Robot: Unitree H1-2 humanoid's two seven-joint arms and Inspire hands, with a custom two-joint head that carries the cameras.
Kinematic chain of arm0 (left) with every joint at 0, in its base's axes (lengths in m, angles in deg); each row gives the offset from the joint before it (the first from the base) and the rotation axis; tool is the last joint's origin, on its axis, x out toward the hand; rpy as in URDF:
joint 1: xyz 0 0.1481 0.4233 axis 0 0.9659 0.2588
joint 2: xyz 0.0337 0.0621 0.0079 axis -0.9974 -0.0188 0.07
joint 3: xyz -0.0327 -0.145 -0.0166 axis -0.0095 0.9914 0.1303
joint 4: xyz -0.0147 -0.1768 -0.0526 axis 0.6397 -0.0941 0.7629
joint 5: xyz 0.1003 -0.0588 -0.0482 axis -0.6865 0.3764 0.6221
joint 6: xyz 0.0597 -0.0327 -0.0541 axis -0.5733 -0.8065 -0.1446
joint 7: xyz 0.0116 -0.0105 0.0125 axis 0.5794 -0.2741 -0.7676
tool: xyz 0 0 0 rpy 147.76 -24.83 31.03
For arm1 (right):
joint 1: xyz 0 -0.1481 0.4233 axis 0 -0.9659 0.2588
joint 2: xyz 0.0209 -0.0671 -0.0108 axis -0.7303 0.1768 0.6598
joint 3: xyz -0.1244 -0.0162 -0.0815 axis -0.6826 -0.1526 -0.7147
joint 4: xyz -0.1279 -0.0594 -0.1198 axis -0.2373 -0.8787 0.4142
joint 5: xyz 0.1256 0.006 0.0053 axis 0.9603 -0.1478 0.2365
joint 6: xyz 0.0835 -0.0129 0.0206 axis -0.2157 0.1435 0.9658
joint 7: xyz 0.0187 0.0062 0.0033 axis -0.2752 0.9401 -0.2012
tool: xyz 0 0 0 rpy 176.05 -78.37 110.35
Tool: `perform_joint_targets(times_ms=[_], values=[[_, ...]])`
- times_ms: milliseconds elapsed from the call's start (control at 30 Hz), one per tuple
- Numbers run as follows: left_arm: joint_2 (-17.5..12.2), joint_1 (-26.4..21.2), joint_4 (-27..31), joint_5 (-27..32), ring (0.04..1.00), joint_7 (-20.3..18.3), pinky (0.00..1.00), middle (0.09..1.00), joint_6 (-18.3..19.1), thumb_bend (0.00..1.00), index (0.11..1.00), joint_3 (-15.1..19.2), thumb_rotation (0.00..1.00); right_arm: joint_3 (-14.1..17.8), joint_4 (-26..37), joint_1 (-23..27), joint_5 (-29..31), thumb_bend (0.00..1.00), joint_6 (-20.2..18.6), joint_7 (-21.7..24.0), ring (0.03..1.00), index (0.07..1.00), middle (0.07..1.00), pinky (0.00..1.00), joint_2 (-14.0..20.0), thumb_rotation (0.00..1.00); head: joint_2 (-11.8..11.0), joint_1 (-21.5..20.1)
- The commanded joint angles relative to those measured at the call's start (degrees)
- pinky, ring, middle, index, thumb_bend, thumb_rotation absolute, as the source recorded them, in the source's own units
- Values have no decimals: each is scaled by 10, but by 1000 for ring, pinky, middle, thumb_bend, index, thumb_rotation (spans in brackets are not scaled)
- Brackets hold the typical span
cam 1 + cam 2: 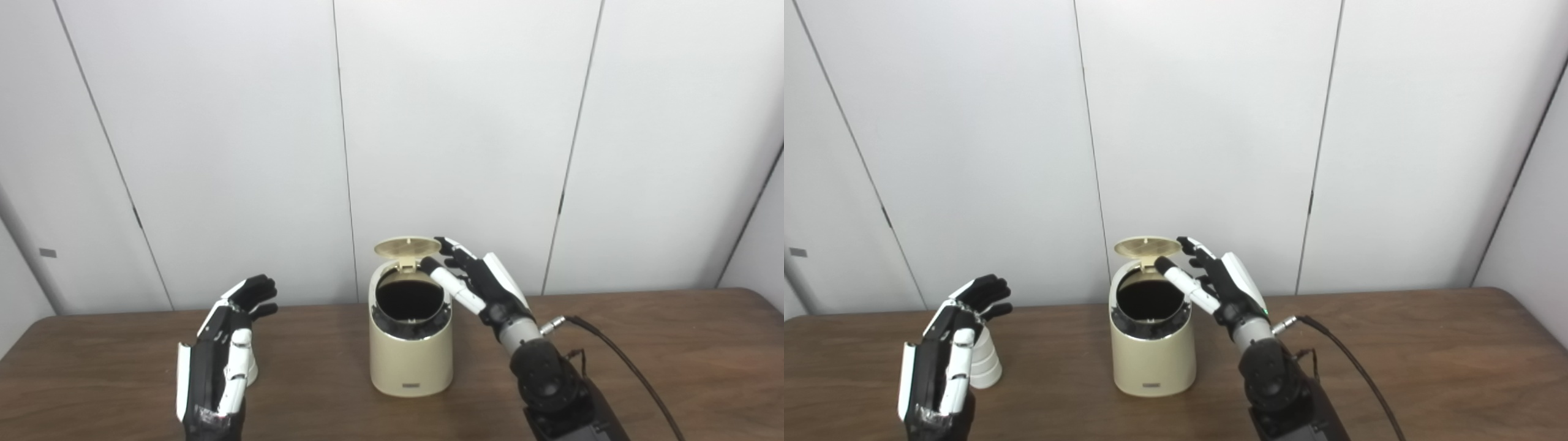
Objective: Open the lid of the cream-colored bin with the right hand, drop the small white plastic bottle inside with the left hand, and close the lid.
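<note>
So my right hand is up by the raised round lid of the cream-colored plastic bin, fingers spread, gripping nothing. My left hand is open too, right beside the small white plastic bottle standing on the brown wooden table.

The left hand stands in front of the small white bottle, hiding nearly all of it in the left eye view and its near side in the right eye view, so its cap and top cannot be made out. The inside of the bin is a dark hollow whose bottom and contents are not readable. Both forearms are cut off by the bottom edge, and whether the fingertips of the right hand touch the raised lid cannot be told.
</note>
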Motion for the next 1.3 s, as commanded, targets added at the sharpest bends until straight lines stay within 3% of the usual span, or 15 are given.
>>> perform_joint_targets(times_ms=[0, 100, 167, 200, 233, 333, 433, 533, 633, 733, 933, 1067, 1267], values=[[-2, -19, 19, -8, 760, 4, 698, 765, -16, 230, 761, 0, 713, 27, 25, 6, 70, 827, 62, 17, 942, 938, 943, 900, -8, 1000, 0, 0], [-5, -20, 22, -27, 766, 10, 704, 773, -14, 240, 767, 4, 713, 53, 39, -17, 144, 848, 110, 38, 951, 941, 948, 912, -17, 984, 1, 0], [-11, -20, 27, -104, 765, 28, 686, 780, 1, 264, 779, 9, 661, 57, 54, -32, 155, 884, 131, 38, 935, 928, 932, 891, -17, 934, 1, 1], [-17, -19, 32, -151, 771, 36, 687, 789, 13, 329, 790, 10, 612, 58, 65, -41, 158, 889, 137, 35, 926, 919, 925, 880, -17, 898, 1, 2], [-23, -19, 34, -194, 789, 45, 700, 805, 22, 511, 805, 11, 543, 59, 76, -50, 159, 891, 140, 32, 925, 911, 921, 877, -17, 861, 1, 2], [-40, -19, 42, -324, 835, 84, 761, 833, 41, 855, 837, 11, 476, 60, 107, -78, 151, 858, 155, 23, 939, 920, 928, 903, -16, 818, 2, 1], [-52, -18, 51, -402, 851, 120, 764, 846, 50, 985, 858, 9, 501, 61, 129, -107, 142, 774, 182, 17, 926, 910, 920, 882, -14, 759, 2, 3], [-59, -20, 55, -422, 839, 145, 743, 835, 51, 999, 845, 8, 476, 62, 140, -135, 141, 833, 208, 13, 926, 903, 919, 893, -13, 718, 1, 4], [-65, -21, 58, -429, 832, 163, 729, 827, 61, 997, 832, 13, 444, 66, 145, -160, 145, 952, 222, 10, 928, 915, 927, 912, -13, 730, 0, 6], [-74, -24, 56, -440, 830, 189, 701, 826, 64, 1000, 833, 20, 438, 73, 146, -184, 156, 996, 234, 10, 940, 927, 941, 945, -12, 742, 0, 6], [-87, -36, 40, -429, 864, 255, 785, 837, 44, 979, 827, 36, 399, 76, 142, -226, 151, 979, 257, 6, 938, 923, 935, 937, -10, 757, -1, 14], [-89, -41, 32, -406, 872, 270, 810, 838, 50, 963, 833, 41, 376, 78, 133, -240, 153, 967, 267, 4, 942, 930, 938, 937, -8, 763, -2, 17], [-85, -53, 0, -389, 842, 318, 772, 810, 64, 947, 785, 70, 387, 82, 130, -258, 167, 975, 272, 7, 942, 933, 940, 921, -6, 746, -4, 23]])
